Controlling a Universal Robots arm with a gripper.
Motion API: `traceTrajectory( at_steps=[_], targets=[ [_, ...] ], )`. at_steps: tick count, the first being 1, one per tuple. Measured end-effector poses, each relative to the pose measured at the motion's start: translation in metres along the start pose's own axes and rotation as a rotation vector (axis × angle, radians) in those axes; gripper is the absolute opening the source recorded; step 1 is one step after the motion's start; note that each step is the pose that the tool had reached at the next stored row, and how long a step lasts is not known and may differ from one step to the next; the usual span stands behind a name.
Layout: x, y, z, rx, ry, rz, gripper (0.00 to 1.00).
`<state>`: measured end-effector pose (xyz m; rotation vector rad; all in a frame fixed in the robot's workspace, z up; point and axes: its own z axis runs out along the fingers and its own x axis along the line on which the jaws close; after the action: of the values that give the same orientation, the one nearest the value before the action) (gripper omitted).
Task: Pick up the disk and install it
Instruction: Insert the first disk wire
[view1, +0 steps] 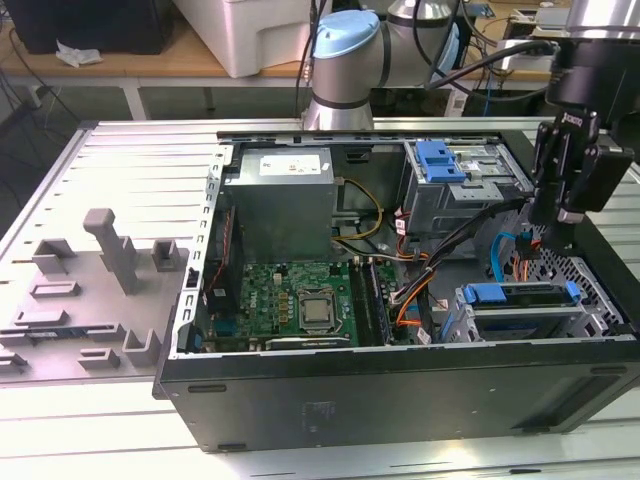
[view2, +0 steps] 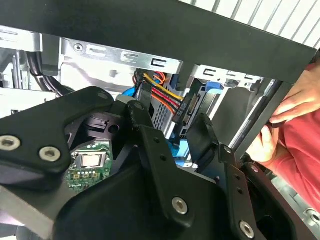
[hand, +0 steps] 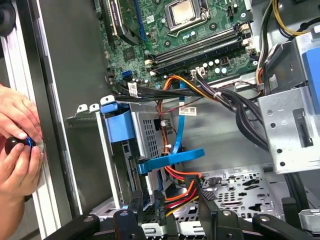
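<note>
Black steel walls box in the gripper (view1: 558, 232) as it hangs over the open computer case (view1: 400, 385) at the exterior view's right end. Its fingers (view2: 148, 136) are half open and hold nothing. The disk (view1: 520, 295) lies just below and beside the gripper, toward the case's near wall. It sits in the drive cage (view1: 455, 318) with its blue frame uppermost; how fully it is seated cannot be told.

In both wrist views a bundle of orange, red and yellow cables (hand: 180, 187) runs through the gap between the fingers, close to the tips. A blue cable (hand: 181, 132) drops just ahead of them. Under the gripper the case's perforated floor (hand: 240, 192) lies bare, a pocket of free room. The cage closes it on one side and a second grey bay (hand: 287, 130) on the other.

Farther from the gripper lies the motherboard (view1: 290, 295), and beyond it the grey power supply (view1: 280, 200). Outside the case's near wall, a person's hands (hand: 20, 140) clasp a small dark object, too small to identify. The gripper's own black links block much of the second wrist view. The disk's label is hidden inside the cage.
</note>
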<state>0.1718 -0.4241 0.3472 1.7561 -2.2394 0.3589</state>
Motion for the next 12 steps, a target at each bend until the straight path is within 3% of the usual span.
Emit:
traceTrajectory(
  at_steps=[12],
  targets=[
    [-0.0011,-0.0032,0.0004,0.0013,0.0035,-0.003,0.56]
  ],
)
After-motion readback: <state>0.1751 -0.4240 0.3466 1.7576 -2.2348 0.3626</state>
